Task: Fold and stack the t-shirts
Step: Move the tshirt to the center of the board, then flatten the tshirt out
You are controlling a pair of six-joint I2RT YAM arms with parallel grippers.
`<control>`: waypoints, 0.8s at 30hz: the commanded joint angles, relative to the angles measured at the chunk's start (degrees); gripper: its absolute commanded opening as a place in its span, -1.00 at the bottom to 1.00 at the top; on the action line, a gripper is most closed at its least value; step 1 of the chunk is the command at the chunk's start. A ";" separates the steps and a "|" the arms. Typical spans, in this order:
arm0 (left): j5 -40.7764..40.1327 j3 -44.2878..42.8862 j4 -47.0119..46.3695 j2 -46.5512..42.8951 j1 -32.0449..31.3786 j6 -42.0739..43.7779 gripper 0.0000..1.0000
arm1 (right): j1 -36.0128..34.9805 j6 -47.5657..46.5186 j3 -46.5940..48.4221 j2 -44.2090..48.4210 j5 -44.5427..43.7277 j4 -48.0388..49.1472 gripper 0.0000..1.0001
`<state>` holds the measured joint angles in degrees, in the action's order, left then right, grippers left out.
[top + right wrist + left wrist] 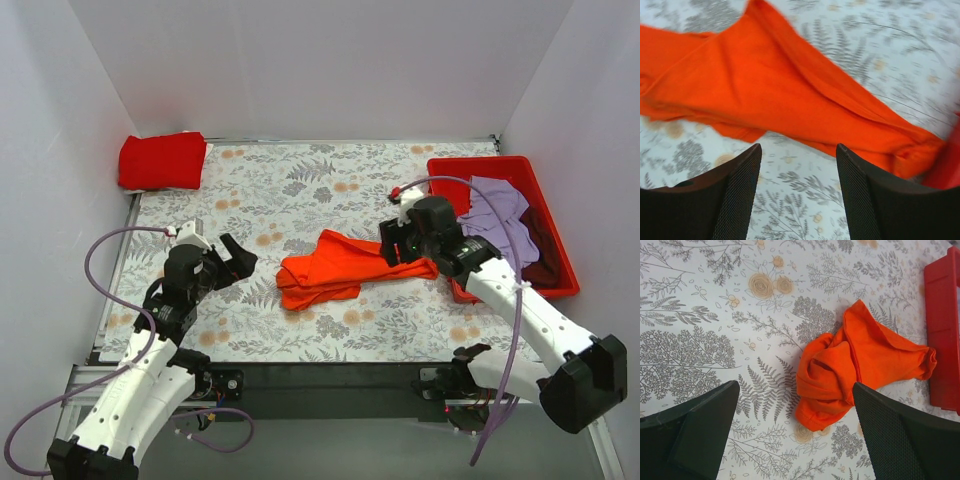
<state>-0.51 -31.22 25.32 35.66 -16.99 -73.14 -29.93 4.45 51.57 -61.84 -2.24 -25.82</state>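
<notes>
A bright orange t-shirt (pixel 335 268) lies crumpled in the middle of the table; it also shows in the left wrist view (pixel 855 365) and the right wrist view (pixel 770 95). A deeper red t-shirt (pixel 162 160) lies folded at the far left corner. A pale lavender t-shirt (pixel 495 215) and a dark maroon one (pixel 545 255) lie in the red bin. My left gripper (pixel 238 262) is open and empty, left of the orange shirt. My right gripper (pixel 400 250) is open and empty, just above the shirt's right end.
The rigid red plastic bin (pixel 500 168) stands at the right side, its edge showing in the left wrist view (pixel 942 330). The table carries a floral cloth (pixel 300 185). White walls close in the back and both sides.
</notes>
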 commanded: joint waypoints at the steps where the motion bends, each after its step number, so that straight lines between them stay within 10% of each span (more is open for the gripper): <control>1: 3.50 0.37 -0.62 1.60 -0.14 1.51 0.92 | -5.82 -5.84 2.83 -6.86 14.36 5.86 0.36; 21: 5.35 0.55 -0.89 5.12 -0.14 2.39 0.91 | -19.73 -10.69 15.31 -36.94 17.19 14.57 0.43; 24: 5.52 0.46 -0.98 5.38 -0.14 2.48 0.91 | -19.64 -10.78 16.54 -38.26 16.48 14.49 -0.15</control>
<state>4.03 -31.22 25.15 40.84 -16.99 -71.66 -49.58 -5.76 64.71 -99.83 15.25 -13.45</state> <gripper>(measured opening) 0.958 0.518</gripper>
